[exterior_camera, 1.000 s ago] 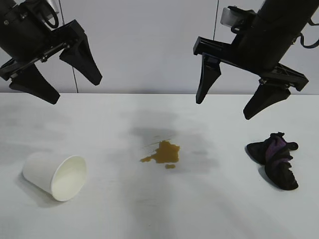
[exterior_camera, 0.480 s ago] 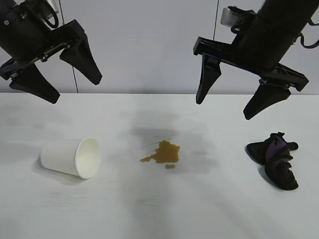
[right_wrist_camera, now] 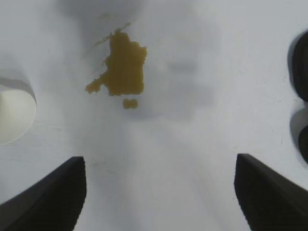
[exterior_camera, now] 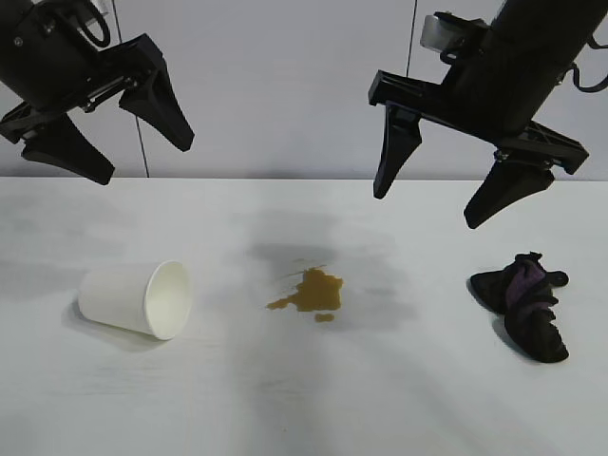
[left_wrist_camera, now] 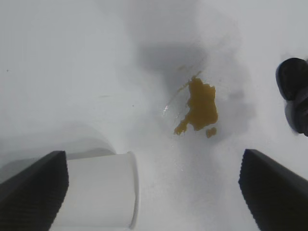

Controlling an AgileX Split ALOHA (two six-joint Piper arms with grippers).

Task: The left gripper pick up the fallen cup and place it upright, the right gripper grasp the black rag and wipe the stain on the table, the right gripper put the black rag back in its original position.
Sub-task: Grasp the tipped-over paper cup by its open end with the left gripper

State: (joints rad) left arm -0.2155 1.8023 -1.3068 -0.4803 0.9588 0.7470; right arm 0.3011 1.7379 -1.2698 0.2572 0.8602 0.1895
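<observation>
I'm looking at a white counter (exterior_camera: 304, 408) set against a plain pale wall, and I take the stain (exterior_camera: 310, 292) near the counter's middle as my landmark. It is a yellow-brown splotch with a small droplet just beside it.

To the left of the stain, well apart from it, the cup (exterior_camera: 135, 299) lies on its side with its open mouth turned toward the stain. To the right of the stain, about as far off, the black rag (exterior_camera: 525, 305) sits bunched on the counter with purple folds showing.

My left pincer (exterior_camera: 106, 133) hangs high above the cup, released, its two wedge fingers spread wide and gripping nothing. My right pincer (exterior_camera: 439, 198) hangs above the stretch between the stain and the rag, also released and empty.

The exterior view gives me the whole rag; the left wrist view catches only a dark edge of it (left_wrist_camera: 294, 96), beyond the stain (left_wrist_camera: 199, 107), but shows the cup (left_wrist_camera: 101, 190) lying close beside one of that pincer's fingers (left_wrist_camera: 33, 192). The right wrist view shows the stain (right_wrist_camera: 122, 67) ahead between the spread fingers (right_wrist_camera: 48, 202), with just a sliver of the cup's mouth (right_wrist_camera: 14, 113) on one side and the rag's edge (right_wrist_camera: 301, 96) on the other.
</observation>
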